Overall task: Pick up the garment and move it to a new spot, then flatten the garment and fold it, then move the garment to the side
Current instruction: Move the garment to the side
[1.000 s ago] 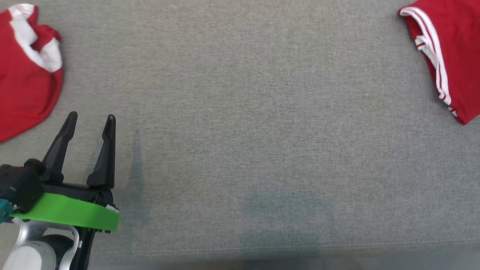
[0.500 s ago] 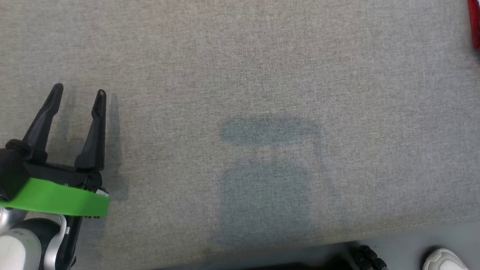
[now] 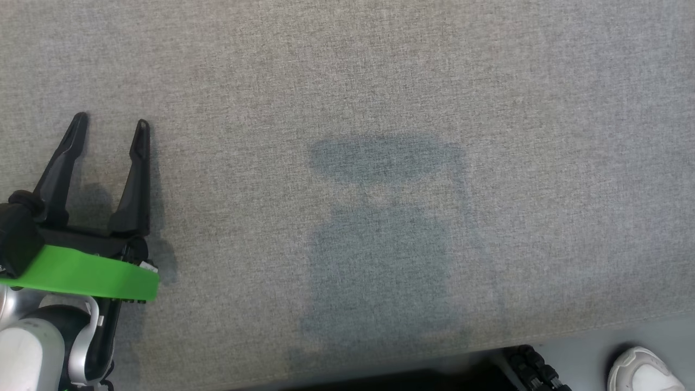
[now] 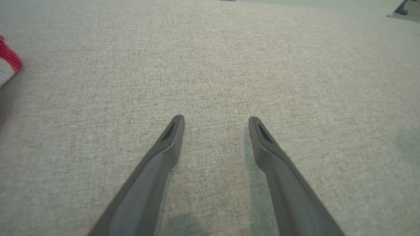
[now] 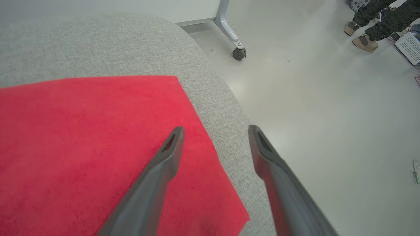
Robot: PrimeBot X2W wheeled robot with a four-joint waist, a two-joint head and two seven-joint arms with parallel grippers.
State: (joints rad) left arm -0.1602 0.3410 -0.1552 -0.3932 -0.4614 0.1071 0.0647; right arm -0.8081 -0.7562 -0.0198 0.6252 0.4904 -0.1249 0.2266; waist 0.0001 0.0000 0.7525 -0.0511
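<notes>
The red garment [image 5: 88,141] lies flat on the grey cushion near its rounded edge, under my right gripper [image 5: 216,130], which is open with nothing between its fingers. A red and white bit of cloth [image 4: 7,64] shows at the left edge of the left wrist view. My left gripper [image 3: 108,120] is open and holds nothing over bare grey fabric at the lower left of the head view; its own view shows the left gripper [image 4: 216,120] with the fingers spread.
The grey cushion [image 3: 380,81] spans the head view, with my shadow [image 3: 380,239] on its middle. Its front edge runs along the bottom, with a person's white shoe [image 3: 643,369] on the floor beyond. A wheeled table leg [image 5: 234,39] and a person's feet [image 5: 361,36] stand on the floor.
The head camera has tilted down, so both red cloths slid out of its view and the cushion's front edge and a shoe came in. The left gripper stays open.
</notes>
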